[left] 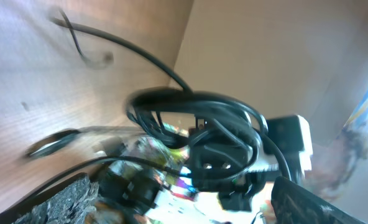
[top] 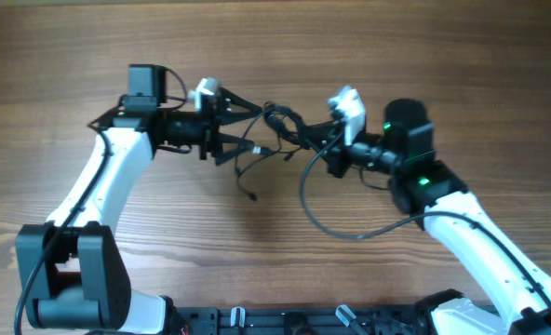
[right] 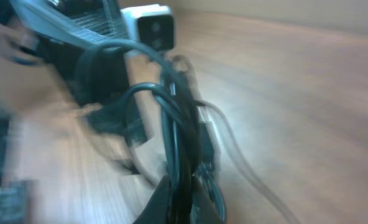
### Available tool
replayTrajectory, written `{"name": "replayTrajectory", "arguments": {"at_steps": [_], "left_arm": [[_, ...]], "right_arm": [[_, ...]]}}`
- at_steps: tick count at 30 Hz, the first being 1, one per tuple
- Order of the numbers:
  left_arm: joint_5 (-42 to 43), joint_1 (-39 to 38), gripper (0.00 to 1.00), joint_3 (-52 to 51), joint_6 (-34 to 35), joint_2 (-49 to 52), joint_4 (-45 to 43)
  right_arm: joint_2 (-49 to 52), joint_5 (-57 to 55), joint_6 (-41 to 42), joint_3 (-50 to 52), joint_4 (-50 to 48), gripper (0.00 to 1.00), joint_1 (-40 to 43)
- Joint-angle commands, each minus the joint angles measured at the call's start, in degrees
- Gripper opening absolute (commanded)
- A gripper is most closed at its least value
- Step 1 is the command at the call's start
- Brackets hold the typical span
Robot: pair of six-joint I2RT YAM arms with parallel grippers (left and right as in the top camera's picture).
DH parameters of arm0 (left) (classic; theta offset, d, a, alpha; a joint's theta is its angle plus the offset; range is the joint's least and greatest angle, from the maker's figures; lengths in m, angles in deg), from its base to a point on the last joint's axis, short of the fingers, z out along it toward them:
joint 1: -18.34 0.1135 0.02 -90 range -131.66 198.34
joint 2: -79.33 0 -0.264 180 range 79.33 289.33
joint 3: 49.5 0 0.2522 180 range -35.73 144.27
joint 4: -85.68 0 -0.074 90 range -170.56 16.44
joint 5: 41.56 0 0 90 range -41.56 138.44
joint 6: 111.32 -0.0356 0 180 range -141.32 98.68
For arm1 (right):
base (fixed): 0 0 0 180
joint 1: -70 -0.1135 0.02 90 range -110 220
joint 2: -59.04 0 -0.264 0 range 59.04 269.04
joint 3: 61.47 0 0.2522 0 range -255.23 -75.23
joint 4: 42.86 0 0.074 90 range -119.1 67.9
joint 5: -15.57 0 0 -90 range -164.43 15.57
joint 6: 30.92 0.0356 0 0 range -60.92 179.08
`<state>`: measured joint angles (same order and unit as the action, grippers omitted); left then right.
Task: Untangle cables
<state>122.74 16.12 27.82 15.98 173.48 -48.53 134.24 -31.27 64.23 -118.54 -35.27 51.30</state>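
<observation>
Right pincer [top: 311, 144]: clenched! The wrist view shows a black cord running straight down into my closed tips. This is my landmark.
Thin black cables [top: 280, 121]: a loopy knot bunched right at the right pincer's tips, on the side facing my other arm, over the brown wooden table [top: 443, 56].
Left pincer [top: 252, 126]: across the knot from the right pincer, jaws spread wide, released. The coil sits in front of the gap; whether it touches a finger I cannot tell.
Loose thin strand [top: 245, 172]: trails out of the knot on the left pincer's side of the right pincer, its end well apart from both.
Long black loop [top: 341, 231]: curves over the table near the right pincer, on the side towards my bases. Whether it is part of the tangle I cannot tell.
Wrist views: both blurred, so the plug ends are unreadable.
</observation>
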Motion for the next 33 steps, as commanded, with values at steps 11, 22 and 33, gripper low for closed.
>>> {"name": "replayTrajectory", "arguments": {"at_steps": [11,22,33], "left_arm": [[-0.92,8.02,0.97,0.22,-29.33,-1.07,-1.18],[-3.78,3.34,0.94,0.22,-26.21,-1.05,4.92],[-3.98,-9.42,0.73,0.22,-5.70,-1.05,5.95]], "right_arm": [[0.42,-27.21,10.64,-1.16,17.99,0.04,8.02],[2.36,-7.02,4.26,-26.21,59.47,0.04,8.02],[13.42,-3.67,20.02,-26.10,54.71,0.04,8.04]]}}
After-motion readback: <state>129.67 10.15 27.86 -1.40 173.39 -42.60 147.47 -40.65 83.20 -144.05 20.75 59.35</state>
